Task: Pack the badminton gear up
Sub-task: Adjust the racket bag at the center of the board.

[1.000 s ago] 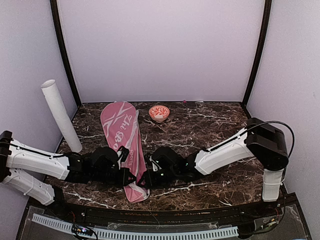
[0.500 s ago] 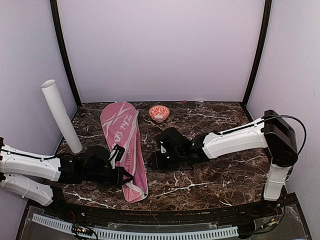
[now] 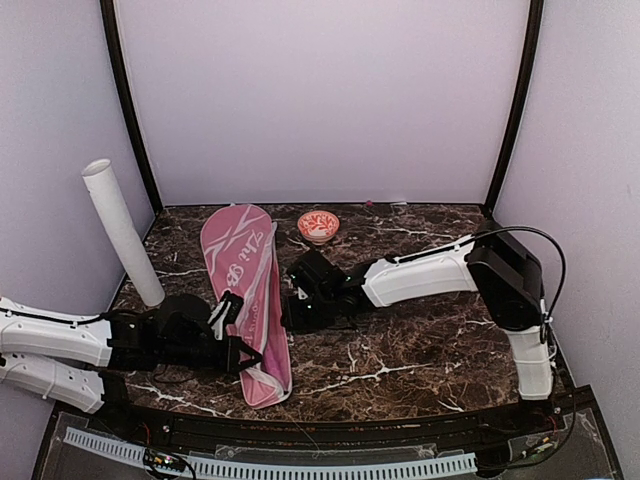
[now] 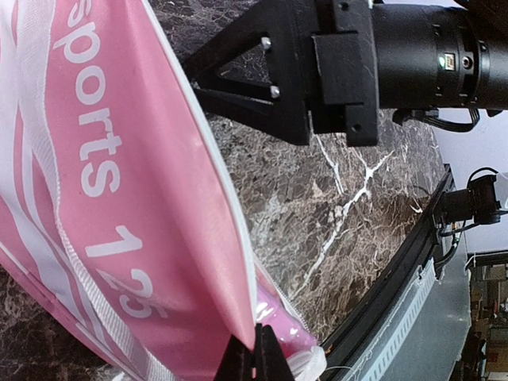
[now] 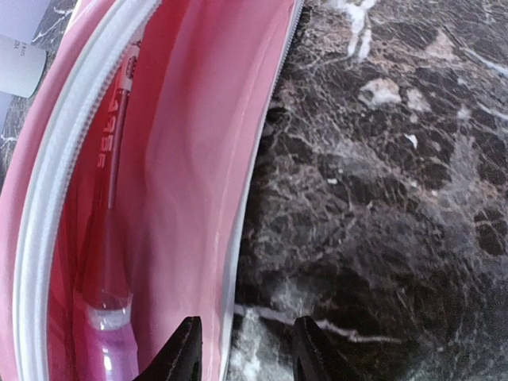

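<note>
Pink fabric with white trim makes up the long racket cover [image 3: 248, 300], which lies lengthwise on the dark brown white-veined marble table [image 3: 430, 340] in the top external view, white cursive "Zhi Bo" across its wide far end. A tall white cardboard tube [image 3: 122, 232] leans at the left wall and a small red-and-white patterned bowl [image 3: 318, 225] stands to the right of the cover's far end. The left gripper [image 3: 250, 352] sits at the cover's narrow near end, and the right gripper [image 3: 290, 312] is at its right edge. The left wrist view shows the print on the cover's outer face: white "sports" and "125". It also shows the left gripper [image 4: 254, 353] pressed together, pinching the white-edged rim of the cover, with the right gripper's black body [image 4: 317, 63] across the marble. The right wrist view looks inside the gaping cover: a racket with a red shaft [image 5: 119, 127] and pink handle lies within, its shaft lettering too blurred to read. The right gripper [image 5: 242, 349] is spread, one finger over the cover's rim and one over the marble, gripping nothing.
</note>
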Tool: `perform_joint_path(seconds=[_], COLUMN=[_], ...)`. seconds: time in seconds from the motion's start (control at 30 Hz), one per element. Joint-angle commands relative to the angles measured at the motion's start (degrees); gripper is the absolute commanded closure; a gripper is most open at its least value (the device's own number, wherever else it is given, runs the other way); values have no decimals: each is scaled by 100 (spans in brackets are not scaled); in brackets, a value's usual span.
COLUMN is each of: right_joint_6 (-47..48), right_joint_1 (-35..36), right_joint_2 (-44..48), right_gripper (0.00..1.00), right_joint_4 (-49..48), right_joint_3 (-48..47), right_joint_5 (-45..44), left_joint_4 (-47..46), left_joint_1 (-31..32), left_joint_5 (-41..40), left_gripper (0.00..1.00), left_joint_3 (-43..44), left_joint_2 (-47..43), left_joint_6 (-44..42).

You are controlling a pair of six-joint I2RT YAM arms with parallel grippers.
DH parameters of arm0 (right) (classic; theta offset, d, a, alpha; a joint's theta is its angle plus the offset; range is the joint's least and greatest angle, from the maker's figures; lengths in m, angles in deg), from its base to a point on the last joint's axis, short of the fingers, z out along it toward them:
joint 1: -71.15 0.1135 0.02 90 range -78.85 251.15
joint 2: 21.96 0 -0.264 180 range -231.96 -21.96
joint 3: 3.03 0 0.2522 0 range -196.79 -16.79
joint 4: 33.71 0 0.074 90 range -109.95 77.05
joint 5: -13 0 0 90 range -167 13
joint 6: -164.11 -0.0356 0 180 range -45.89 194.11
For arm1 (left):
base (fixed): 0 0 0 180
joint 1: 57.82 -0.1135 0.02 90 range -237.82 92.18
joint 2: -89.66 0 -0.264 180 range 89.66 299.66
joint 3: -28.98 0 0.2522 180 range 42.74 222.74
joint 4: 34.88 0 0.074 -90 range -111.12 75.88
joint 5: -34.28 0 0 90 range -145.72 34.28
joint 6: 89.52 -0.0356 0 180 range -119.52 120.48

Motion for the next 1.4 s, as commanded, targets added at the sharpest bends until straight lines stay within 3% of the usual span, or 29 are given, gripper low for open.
perform_joint_path(seconds=[0.0, 0.3, 0.5, 0.63, 0.9, 1.03, 1.37], right_joint_6=[263, 363, 382, 461, 850, 984, 813], right_joint_1=[-99, -162, -164, -173, -173, -164, 16], right_joint_2=[-383, -1043, -1206, -916, 185, 530, 796], right_gripper=[61, 64, 84, 100, 100, 100, 100], right_joint_4=[33, 191, 40, 16, -232, -336, -562], right_joint_3=[-599, -1322, -1503, -1448, -909, -666, -108], right_joint_5=[106, 265, 416, 286, 579, 819, 1012], left_joint_4=[-95, -101, -129, -77, 34, 50, -23], left_joint_1=[-27, -31, -40, -40, -40, -49, -197], left_joint_5=[103, 126, 112, 66, 40, 63, -89], left_gripper=[100, 100, 100, 100, 99, 89, 42], left_joint_3=[-77, -73, -90, -71, -39, -10, 107], left_joint_2=[-185, -204, -203, -234, -442, -572, -598], left_joint_6=[-42, -67, -59, -66, -169, -238, -324])
